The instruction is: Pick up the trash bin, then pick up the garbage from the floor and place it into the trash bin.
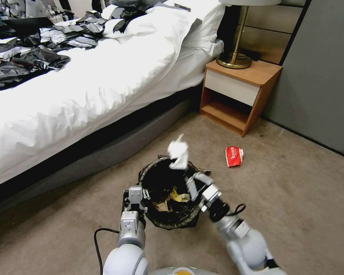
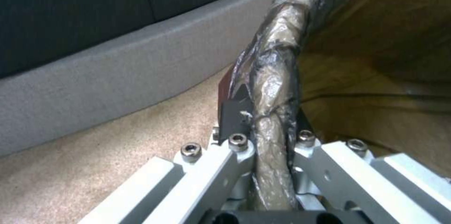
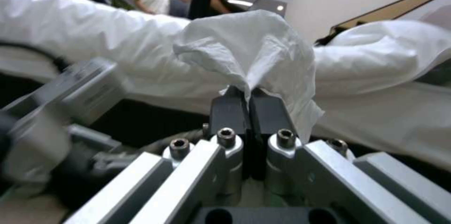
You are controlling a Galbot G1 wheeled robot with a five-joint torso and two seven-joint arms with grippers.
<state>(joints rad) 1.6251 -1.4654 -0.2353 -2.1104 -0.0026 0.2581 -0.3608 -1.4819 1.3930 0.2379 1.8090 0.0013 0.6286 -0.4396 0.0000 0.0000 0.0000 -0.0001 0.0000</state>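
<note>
Right end effector: fingers pressed together on a crumpled white tissue, held above the bin mouth, tissue standing upward. Left end effector: closed on the bin's bag-wrapped rim, bin upright, mouth up, off the carpet. Head view adds wrappers inside the bin and a red wrapper on the floor near the nightstand.

Even indoor light | soft shadows | wide-angle bend at edges | wrist views blurred

Bed, nightstand — brass lamp on top.
</note>
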